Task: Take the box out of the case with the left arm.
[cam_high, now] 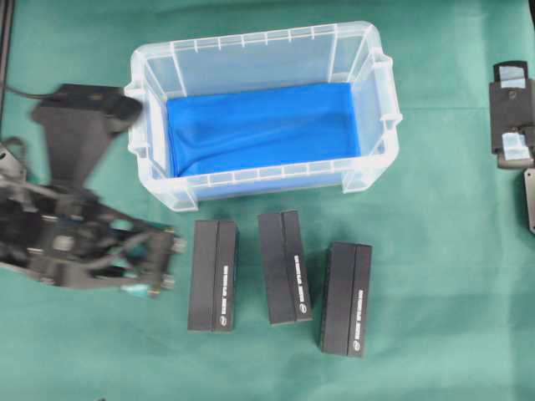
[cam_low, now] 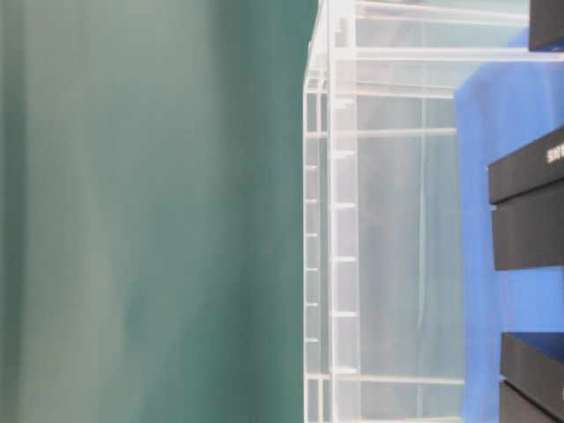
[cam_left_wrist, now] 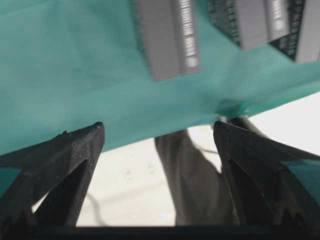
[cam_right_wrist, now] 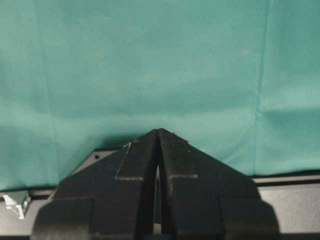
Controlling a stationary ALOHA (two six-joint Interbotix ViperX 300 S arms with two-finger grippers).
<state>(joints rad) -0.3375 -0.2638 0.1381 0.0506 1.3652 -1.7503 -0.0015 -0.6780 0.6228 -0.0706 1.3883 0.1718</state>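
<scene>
Left gripper agape, right gripper closed

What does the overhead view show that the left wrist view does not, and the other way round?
Only the overhead view shows the clear case with its blue cloth lining and no box inside, all three black boxes in a row in front of it, and the right arm parked at the edge. Only the left wrist view shows the left hand from behind, its fingers spread wide with nothing between them, over the table's edge. Both show the green cloth and black boxes lying on it.
</scene>
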